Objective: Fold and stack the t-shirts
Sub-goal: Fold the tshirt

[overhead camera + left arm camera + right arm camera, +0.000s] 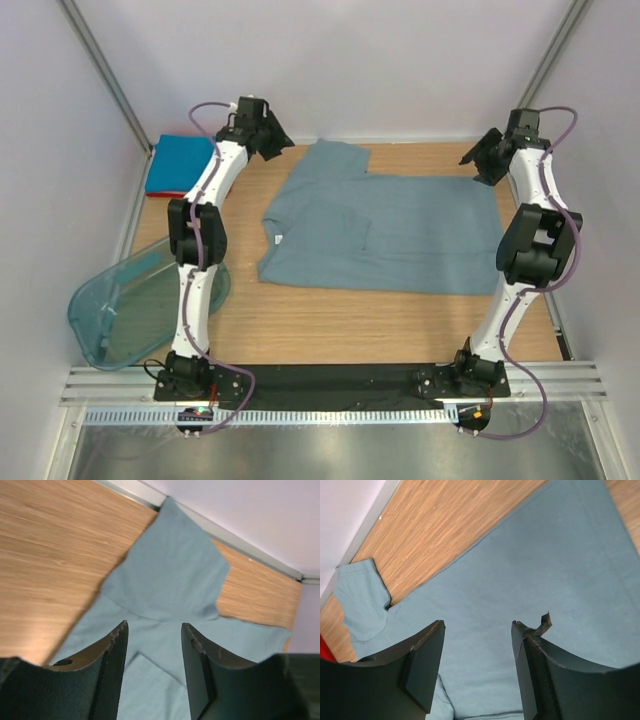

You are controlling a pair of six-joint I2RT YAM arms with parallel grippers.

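Tub at the far left: a translucent teal tub (125, 310) lies tilted at the near-left edge of the table (330, 325), apart from the work. Behind it, in the far-left corner, a folded bright blue tee (182, 163) rests on a red tee (152, 192), of which only an edge shows.

Next comes the left gripper (152, 630), raised over the far-left part of the cloth with its jaws spread and nothing between them. Below it, the far sleeve (337, 160) sticks out toward the back wall.

The grey-blue t-shirt (400, 235) lies flat mid-table, collar and white neck label (278, 238) to the left, hem to the right. A layer seems to be laid over near the collar, so the fold looks begun but not finished.

At the right, the right gripper (477, 624) hangs above the hem end, jaws likewise apart and empty.

The likely step is folding the far edge inward. To do it well, both grippers should pinch that edge at matching points — sleeve root on the left, hem corner on the right — lift together, and carry it across evenly so the crease runs straight and the sleeve tucks inside rather than bunching.
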